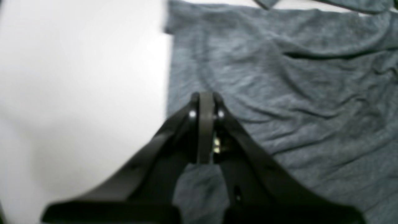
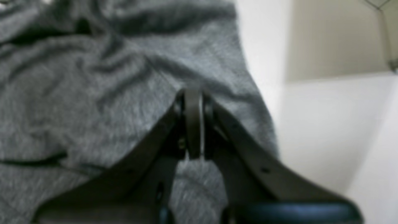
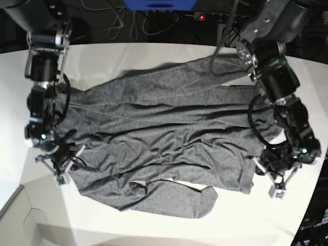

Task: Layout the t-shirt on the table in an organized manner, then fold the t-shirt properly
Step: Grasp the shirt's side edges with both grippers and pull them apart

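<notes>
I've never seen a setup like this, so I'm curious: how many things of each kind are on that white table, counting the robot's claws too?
Grey t-shirt: 1
White table: 1
Robot claws, the left gripper and the right gripper: 2
Total: 4

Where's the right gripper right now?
In the base view, the right gripper sits at the left edge of the t-shirt, shut on its cloth.

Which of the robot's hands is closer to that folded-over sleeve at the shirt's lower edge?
Right, by a little. The right hand is at the t-shirt's side edge near the sleeve; the left hand is at the opposite edge, farther off.
</notes>
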Robot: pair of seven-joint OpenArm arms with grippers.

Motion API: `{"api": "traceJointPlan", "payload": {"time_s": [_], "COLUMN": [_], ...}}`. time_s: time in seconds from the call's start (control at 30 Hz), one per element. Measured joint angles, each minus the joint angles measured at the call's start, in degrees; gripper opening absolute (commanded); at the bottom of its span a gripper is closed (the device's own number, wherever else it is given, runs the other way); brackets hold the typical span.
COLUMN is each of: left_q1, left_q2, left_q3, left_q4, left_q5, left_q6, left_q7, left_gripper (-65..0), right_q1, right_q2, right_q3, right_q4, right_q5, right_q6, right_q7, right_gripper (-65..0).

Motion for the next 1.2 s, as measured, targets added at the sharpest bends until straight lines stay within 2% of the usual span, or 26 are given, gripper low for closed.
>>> {"api": "traceJointPlan", "payload": {"time_s": [0.13,0.37,0.5,0.67,0.77,0.87,1.03,1.1,1.2], "left_q1": [0.00,0.92,3.72,5.11,6.73,8.50,11.69,13.75,16.61], "left_q2": [0.57,-0.68,-3.21,-3.26,-3.87,-3.80,-3.93,-4.02,-3.56], "left_q3": [1.62,1.46,1.05,1.27,1.03,-3.15,-10.34,-11.54,-11.50], "left_q4": [-3.96,-11.89,-14.43,-14.51,-14.03,-13.90,-6.43,-2.86,1.20], "left_q5": [-0.57,0.02,0.22,-0.50,-0.68,-1.49,-0.48,-0.33,-0.57], "left_q6": [-0.04,-0.04,0.07,0.37,0.39,0.15,0.00,0.22,0.22], "left_q7": [-3.54,-7.04,-10.73,-12.94,-12.92,-12.85,-5.73,-5.11,-4.61], "left_gripper": [-64.9,-64.9,-64.9,-64.9,-64.9,-64.9,-64.9,-64.9,-64.9], "right_q1": [6.80,14.53,16.76,19.12,19.28,18.84,18.58,18.03,17.53], "right_q2": [0.68,0.63,0.74,0.74,0.81,1.05,0.96,0.96,0.79], "right_q3": [-2.21,-9.07,-9.51,-9.62,-9.62,-9.62,-9.62,-9.62,-9.70], "right_q4": [-9.86,-26.75,-35.19,-41.31,-44.28,-46.18,-47.17,-47.30,-47.34], "right_q5": [-0.50,-0.15,-0.61,-0.50,-0.59,-0.37,0.00,0.07,-1.55], "right_q6": [-0.17,-0.15,-0.15,-0.17,-0.17,-0.17,-0.63,-1.55,-10.32], "right_q7": [0.46,11.50,16.15,22.49,25.38,28.48,30.21,31.98,34.73], "right_gripper": [-65.0,-65.0,-65.0,-65.0,-65.0,-65.0,-65.0,-65.0,-65.0]}}
